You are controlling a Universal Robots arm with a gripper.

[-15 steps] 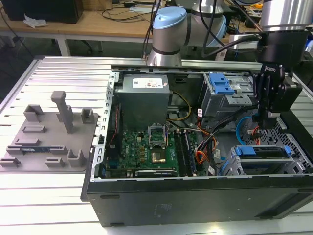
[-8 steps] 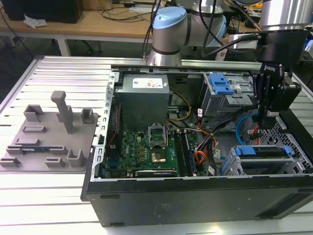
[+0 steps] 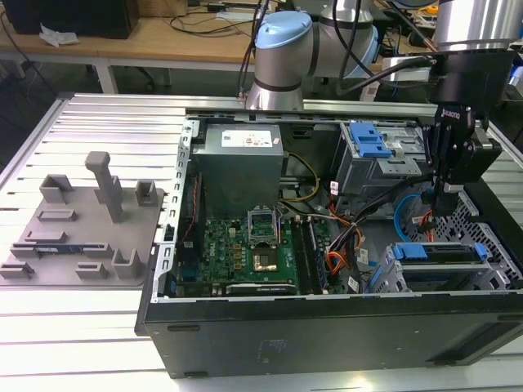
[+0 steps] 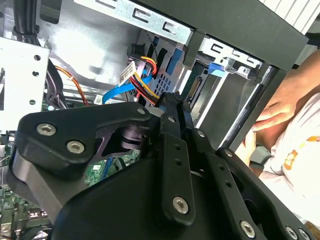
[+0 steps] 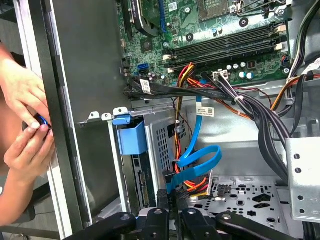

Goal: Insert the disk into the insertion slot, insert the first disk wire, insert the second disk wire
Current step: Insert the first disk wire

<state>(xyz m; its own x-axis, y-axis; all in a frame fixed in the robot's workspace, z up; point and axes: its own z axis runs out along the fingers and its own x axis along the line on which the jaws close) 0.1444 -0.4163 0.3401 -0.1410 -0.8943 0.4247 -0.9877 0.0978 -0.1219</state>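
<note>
Pinching flat blue wire [image 5: 199, 132], black end effector [image 5: 171, 198].

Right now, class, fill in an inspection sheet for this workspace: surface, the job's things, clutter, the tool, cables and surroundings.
Surface: slotted aluminium table carrying an open computer case.
Job's things: the disk in its blue carrier sits in the insertion slot.
Clutter: grey fixture plate beside the case, on the exterior view's left.
Tool: the tool is inside the case, closed on the end of the blue flat cable, beside the disk's rear edge.
Cables: red, yellow and black wire bundle; black cable bundle.
Surroundings: a person's hands outside the case wall; wooden desk behind.
</note>
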